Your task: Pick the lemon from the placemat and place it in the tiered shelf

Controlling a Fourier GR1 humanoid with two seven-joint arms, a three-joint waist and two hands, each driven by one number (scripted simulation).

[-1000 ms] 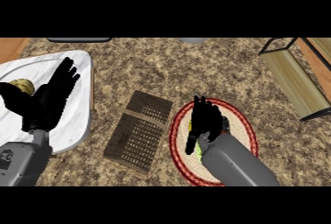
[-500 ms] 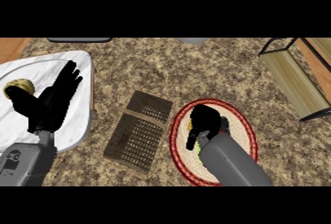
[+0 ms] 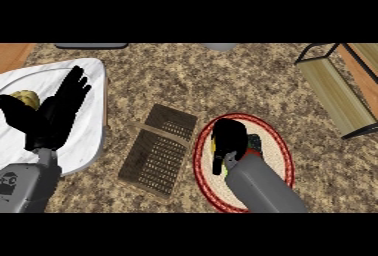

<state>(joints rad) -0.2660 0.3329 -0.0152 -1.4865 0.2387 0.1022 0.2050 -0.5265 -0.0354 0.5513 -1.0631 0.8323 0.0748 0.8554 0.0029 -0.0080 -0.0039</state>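
Observation:
The round beige placemat [image 3: 279, 159] with a red rim lies at lower centre-right of the head view. My right hand [image 3: 230, 140] is down on it with its fingers curled over the lemon [image 3: 212, 145]. Only a thin yellow sliver of the lemon shows at the hand's left edge. The tiered shelf [image 3: 332, 92], with wooden boards in a black frame, stands at the upper right, well apart from the hand. My left hand [image 3: 55, 115] rests open at the left, fingers up, above a white tray [image 3: 85, 145].
A brown slotted basket [image 3: 159, 147] lies flat between the tray and the placemat. A yellowish lump [image 3: 23, 97] sits on the tray beside my left hand. Grey items [image 3: 92, 46] sit at the counter's back edge. The counter top is speckled stone.
My right hand has dropped onto the placemat and its fingers have gone from straight to curled over the lemon. The left hand has shifted slightly.

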